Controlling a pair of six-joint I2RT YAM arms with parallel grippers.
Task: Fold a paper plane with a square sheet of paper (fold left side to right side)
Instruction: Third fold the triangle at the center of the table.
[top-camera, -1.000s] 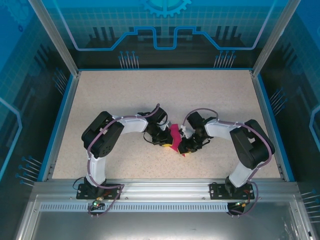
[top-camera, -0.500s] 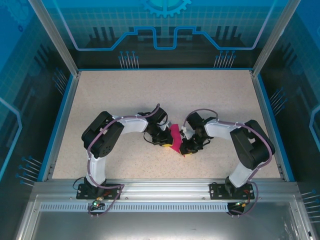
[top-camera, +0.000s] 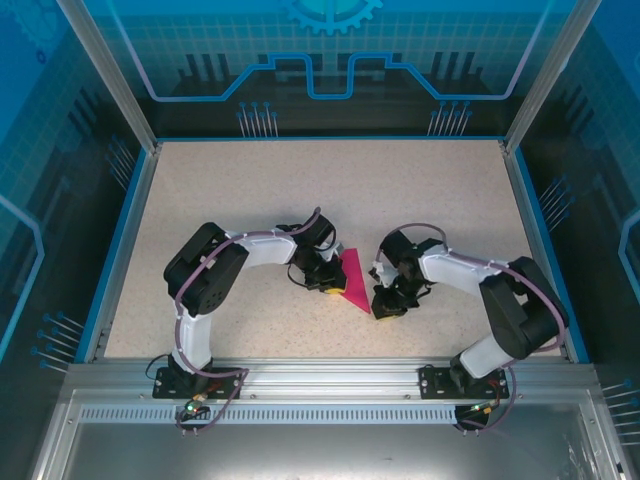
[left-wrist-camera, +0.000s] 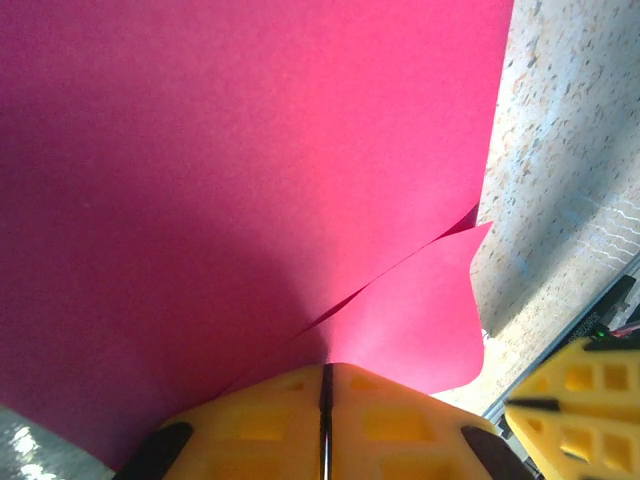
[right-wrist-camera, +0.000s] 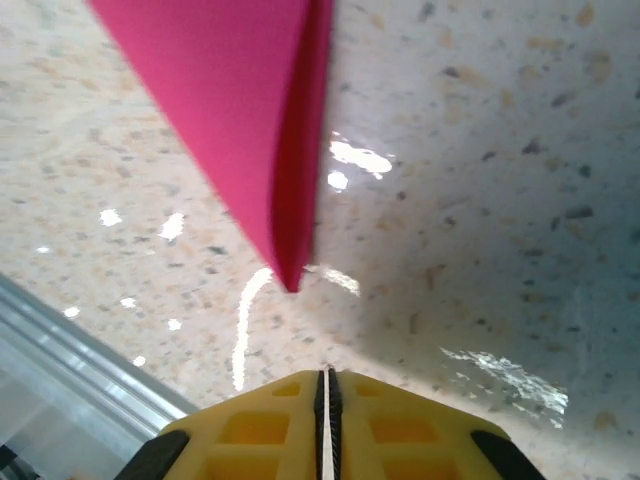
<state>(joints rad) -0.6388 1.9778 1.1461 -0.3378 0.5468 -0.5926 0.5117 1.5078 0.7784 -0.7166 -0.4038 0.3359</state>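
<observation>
Two layers of the square sheet of paper (left-wrist-camera: 250, 150) lie one over the other near the middle of the table (top-camera: 250, 190), between the arms. The upper layer's edge lifts a little off the lower one, so the fold looks laid over but not yet pressed flat. Your left hand (top-camera: 326, 283) is clamped on the sheet's left side; hold that pinch steady as the anchor. Your right hand (right-wrist-camera: 325, 378) is closed on nothing, just beside the sheet's near pointed corner and apart from it. Use that closed hand as a blunt presser: bring it down on the top layer and slide along the fold, lightly, because thin paper will likely skid or buckle if you push toward the pinch.
</observation>
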